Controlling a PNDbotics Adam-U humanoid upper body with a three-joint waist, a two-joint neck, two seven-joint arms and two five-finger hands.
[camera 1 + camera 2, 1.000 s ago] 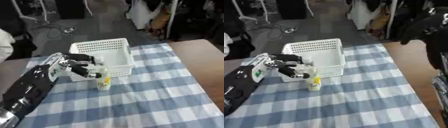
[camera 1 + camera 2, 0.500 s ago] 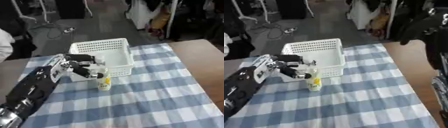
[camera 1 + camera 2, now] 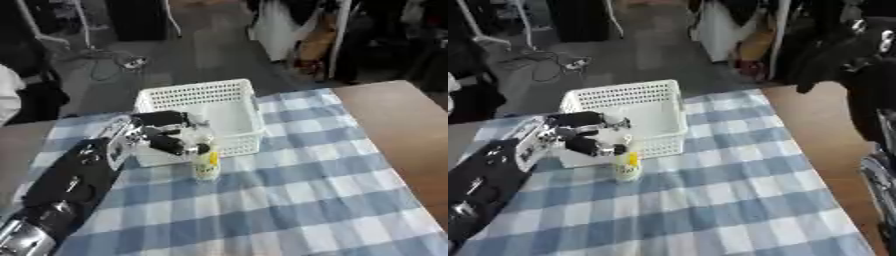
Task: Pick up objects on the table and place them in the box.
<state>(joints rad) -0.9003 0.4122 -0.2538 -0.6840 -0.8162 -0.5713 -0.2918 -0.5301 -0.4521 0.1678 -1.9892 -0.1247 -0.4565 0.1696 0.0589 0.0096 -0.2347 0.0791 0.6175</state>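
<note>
The left hand (image 3: 156,136) reaches in from the left, fingers spread beside the top of a small pale bottle (image 3: 206,165) with a yellow label. The bottle stands upright on the checked surface (image 3: 289,200), a little in front of the white basket (image 3: 229,95).

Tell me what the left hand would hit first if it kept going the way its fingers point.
The left hand points to the view's right, fingers at the small bottle. It would probably meet the bottle's top first, with the white basket just behind; depth is unclear.
</note>
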